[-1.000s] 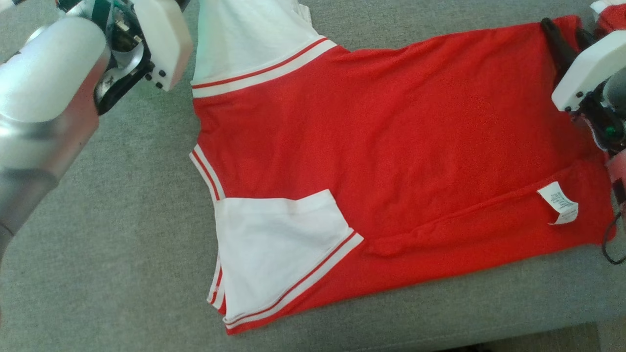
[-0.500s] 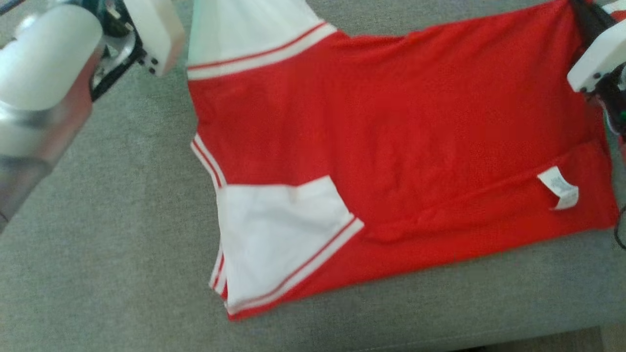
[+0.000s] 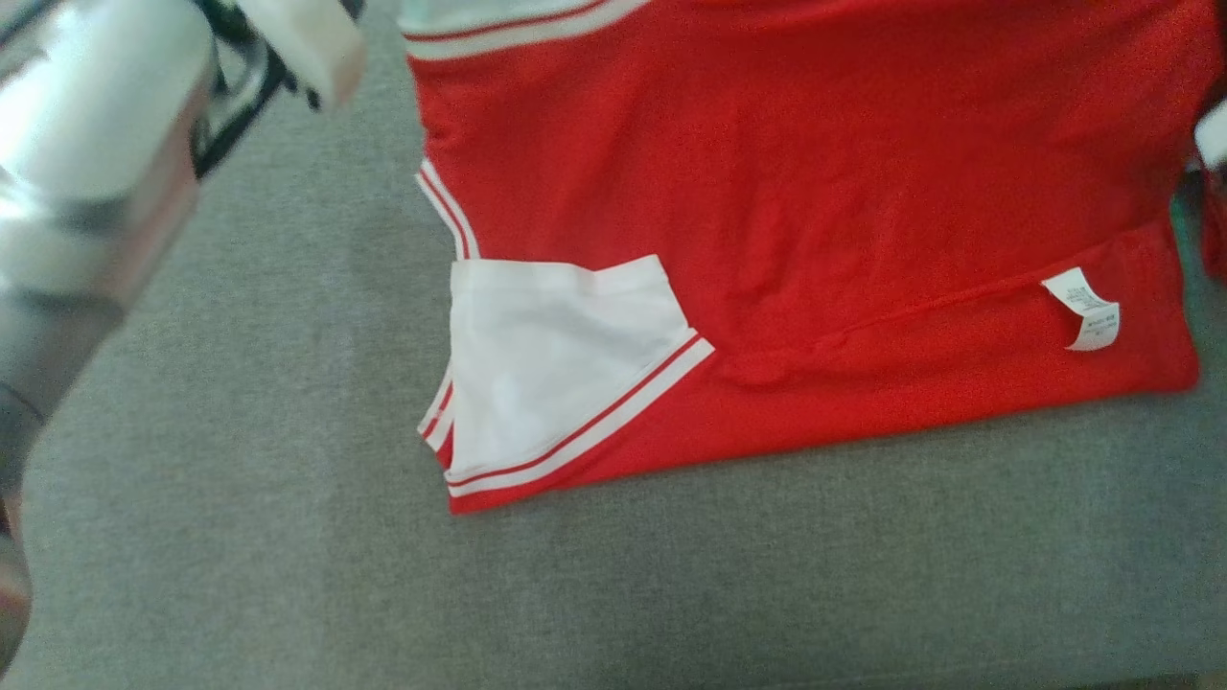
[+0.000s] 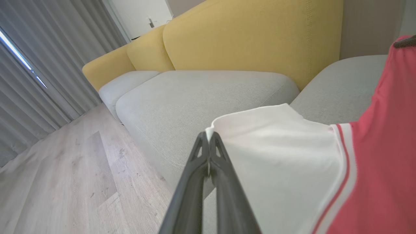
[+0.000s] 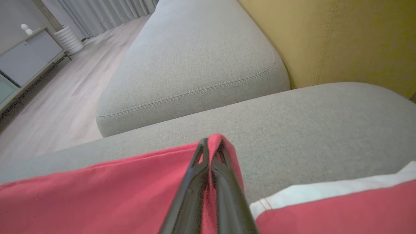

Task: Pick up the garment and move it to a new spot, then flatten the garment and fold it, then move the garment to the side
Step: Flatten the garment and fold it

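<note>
Pinching its white sleeve (image 4: 276, 156) and red hem corner (image 5: 231, 152), the fully closed left gripper (image 4: 208, 136) and right gripper (image 5: 212, 143) have drawn the garment (image 3: 815, 192) back from the near edge of the sofa cushion (image 3: 671, 585), likely flattening it for folding.

Head view. A small white care label (image 3: 1083, 309) lies on the red garment (image 3: 815, 172), close to the garment's right-hand end and near its front edge. The label carries several lines of fine grey print, too small and blurred to read. No legible text, brand or number.
</note>
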Controlling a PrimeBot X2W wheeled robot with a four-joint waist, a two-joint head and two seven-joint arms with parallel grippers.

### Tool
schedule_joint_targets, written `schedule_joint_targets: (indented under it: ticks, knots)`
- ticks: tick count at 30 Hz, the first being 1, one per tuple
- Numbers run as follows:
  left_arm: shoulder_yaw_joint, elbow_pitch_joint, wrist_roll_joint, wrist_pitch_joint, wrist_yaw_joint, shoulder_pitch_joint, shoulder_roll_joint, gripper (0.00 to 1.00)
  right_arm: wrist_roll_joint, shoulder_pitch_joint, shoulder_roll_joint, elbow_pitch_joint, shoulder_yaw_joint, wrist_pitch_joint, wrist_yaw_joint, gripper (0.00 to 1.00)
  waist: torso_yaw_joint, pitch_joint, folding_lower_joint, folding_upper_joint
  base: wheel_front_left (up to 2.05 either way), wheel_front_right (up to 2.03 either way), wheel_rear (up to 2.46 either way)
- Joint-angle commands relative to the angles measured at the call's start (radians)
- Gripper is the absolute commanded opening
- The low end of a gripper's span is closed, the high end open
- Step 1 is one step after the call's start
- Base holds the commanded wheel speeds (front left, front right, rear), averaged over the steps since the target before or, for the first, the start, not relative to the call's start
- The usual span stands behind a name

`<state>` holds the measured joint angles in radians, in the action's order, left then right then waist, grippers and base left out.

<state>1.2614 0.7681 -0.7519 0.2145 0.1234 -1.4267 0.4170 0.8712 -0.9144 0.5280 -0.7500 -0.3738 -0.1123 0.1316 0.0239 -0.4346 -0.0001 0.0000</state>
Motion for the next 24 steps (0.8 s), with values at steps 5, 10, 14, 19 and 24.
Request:
schedule_joint_targets:
  ticks: [5,10,14,19,24]
  knots:
    - [-0.023,-0.092,-0.006,0.026,-0.010,0.078,0.071,0.00,0.096,0.170,0.076,0.099,0.007,0.011,-0.001,0.00,-0.045,0.065,0.0001,0.0000,0.00,0.00,0.00]
    - [-0.020,-0.229,-0.013,0.037,-0.059,0.203,0.121,0.00,0.164,0.303,0.127,0.179,0.019,0.024,-0.001,0.00,-0.079,0.119,0.0001,0.0000,0.00,0.00,0.00]
    - [-0.013,-0.367,-0.020,0.034,-0.110,0.308,0.181,0.00,0.192,0.398,0.157,0.222,0.033,0.036,-0.001,0.00,-0.097,0.150,0.0001,0.0000,0.00,0.00,0.00]
    - [-0.002,-0.560,-0.024,-0.004,-0.186,0.434,0.255,0.00,0.202,0.500,0.184,0.260,0.056,0.046,-0.001,0.00,-0.112,0.166,0.0001,0.0000,0.00,0.00,0.00]
    - [0.007,-0.713,-0.015,-0.038,-0.257,0.551,0.299,0.00,0.193,0.577,0.193,0.288,0.073,0.051,-0.001,0.00,-0.118,0.171,0.0001,0.0000,0.00,0.00,0.00]
